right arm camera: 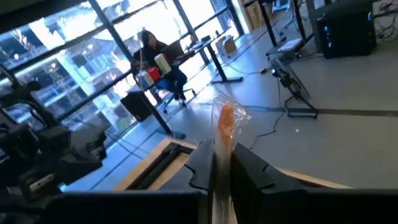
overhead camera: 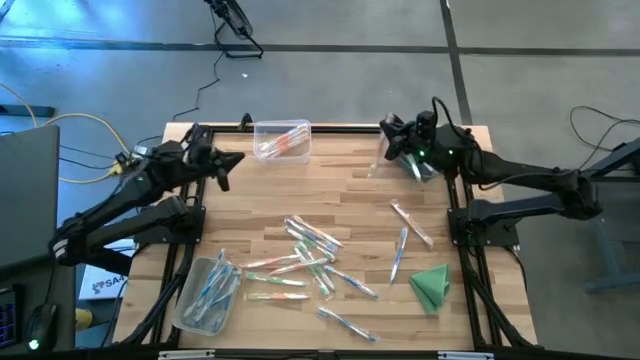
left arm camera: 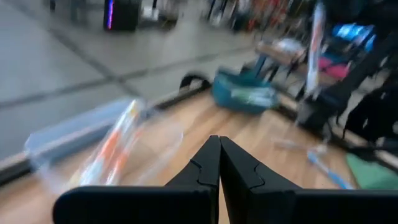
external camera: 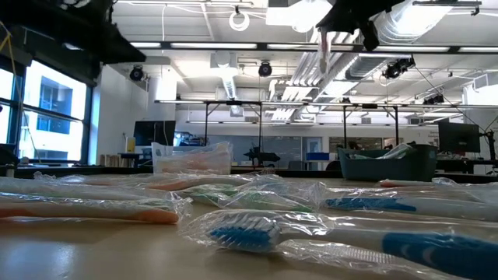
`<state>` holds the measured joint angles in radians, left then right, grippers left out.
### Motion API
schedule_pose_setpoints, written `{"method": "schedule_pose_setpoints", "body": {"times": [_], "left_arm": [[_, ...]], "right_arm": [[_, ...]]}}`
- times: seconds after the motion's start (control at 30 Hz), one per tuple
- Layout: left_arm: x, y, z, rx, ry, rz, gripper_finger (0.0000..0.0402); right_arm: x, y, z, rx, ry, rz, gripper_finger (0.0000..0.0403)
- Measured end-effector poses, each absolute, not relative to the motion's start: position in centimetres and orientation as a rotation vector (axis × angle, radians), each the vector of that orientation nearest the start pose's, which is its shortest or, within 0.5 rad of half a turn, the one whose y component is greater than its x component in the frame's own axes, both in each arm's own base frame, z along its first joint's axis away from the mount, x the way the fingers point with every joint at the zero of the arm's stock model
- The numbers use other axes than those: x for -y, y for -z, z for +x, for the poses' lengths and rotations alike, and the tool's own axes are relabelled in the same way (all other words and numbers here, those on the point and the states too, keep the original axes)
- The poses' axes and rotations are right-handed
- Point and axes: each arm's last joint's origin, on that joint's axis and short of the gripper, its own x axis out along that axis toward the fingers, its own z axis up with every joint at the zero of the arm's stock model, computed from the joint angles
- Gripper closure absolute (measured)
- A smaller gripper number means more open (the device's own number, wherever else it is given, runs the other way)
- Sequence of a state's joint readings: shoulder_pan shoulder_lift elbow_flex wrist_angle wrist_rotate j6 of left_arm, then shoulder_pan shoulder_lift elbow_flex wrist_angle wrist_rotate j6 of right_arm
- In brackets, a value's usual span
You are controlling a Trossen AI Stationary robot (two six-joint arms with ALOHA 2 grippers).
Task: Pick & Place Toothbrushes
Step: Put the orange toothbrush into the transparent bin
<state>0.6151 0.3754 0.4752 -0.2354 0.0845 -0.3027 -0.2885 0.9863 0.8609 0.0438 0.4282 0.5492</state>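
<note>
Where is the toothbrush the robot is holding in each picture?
High view: hidden under the right end effector near the table's far right corner, so not clearly visible.
Low view: the held toothbrush hangs near the top, right of centre.
Left wrist view: a thin blurred upright stick at upper right.
Right wrist view: centre, orange-tipped, pinched between the fingers.
Shared landmark: the clear bin with orange brushes.

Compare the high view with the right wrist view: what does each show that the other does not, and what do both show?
Only the high view: the whole table, the loose toothbrushes, the three bins, the green cloth and the left tool, shut. Only the right wrist view: the wrapped orange toothbrush clamped in the right tool, and a person seated in the room. Both: the right tool and the table's far edge.
</note>
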Motion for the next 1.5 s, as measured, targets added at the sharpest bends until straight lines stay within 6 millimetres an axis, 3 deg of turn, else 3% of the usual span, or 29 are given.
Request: {"method": "schedule_pose_setpoints", "body": {"times": [0.17, 0.57, 1.07, 1.5], "left_arm": [[-6.8, -25.8, 10.1, 0.044, -0.527, -0.310, 0.0401], [-8.8, -24.4, 13.2, -0.036, -0.496, -0.333, 0.0401], [-11.4, -23.4, 17.3, 0.089, -0.366, -0.358, 0.0401], [-12.1, -23.2, 18.5, 0.178, -0.307, -0.347, 0.0401]], "right_arm": [[9.0, -34.6, 20.4, 0.128, 0.699, 0.521, 0.0380], [11.5, -34.2, 20.3, 0.119, 0.637, 0.529, 0.0380], [12.1, -34.5, 20.1, 0.152, 0.643, 0.503, 0.0380], [12.9, -33.7, 22.4, 0.182, 0.541, 0.501, 0.0380]]}}
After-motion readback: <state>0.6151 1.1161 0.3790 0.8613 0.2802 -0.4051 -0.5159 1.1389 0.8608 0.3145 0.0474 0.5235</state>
